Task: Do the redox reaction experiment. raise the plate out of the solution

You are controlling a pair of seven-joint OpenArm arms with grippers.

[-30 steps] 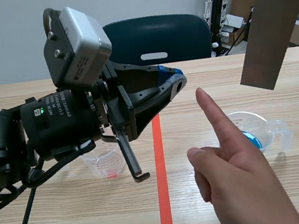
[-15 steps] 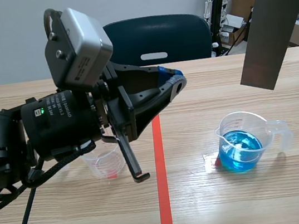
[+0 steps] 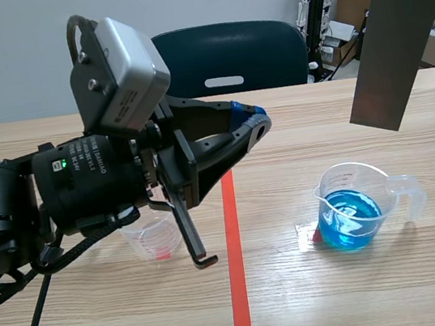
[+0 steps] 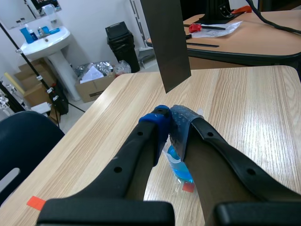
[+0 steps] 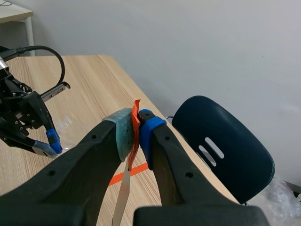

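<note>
On my far left, the left arm lies low across the table [image 3: 431, 278]. The left gripper [image 3: 254, 121] is raised and aimed toward the middle. In its wrist view I see the two pads pressed together with nothing between them. Tucked behind that arm is a small clear cup [image 3: 153, 236] with a trace of red at its bottom, standing just left of the orange-red table line. Past the far table edge there is a dark chair [image 3: 226, 55].

Right of the line stands the beaker [image 3: 355, 204], upright, its handle to the right, with blue solution [image 3: 352, 229] in its lower part.

Further right and higher, the plate [image 3: 398, 29] hangs in the air, fully out of the liquid and well apart from the beaker. Its long axis runs nearly vertical, leaning a little, so the lower end points down and slightly left. The upper end leaves my scene view at the top.

In the right wrist view, the right gripper [image 5: 135, 129] pinches the plate's top end, where a strip of red tape [image 5: 136, 109] shows. The plate drops edge-on below the fingers.
</note>
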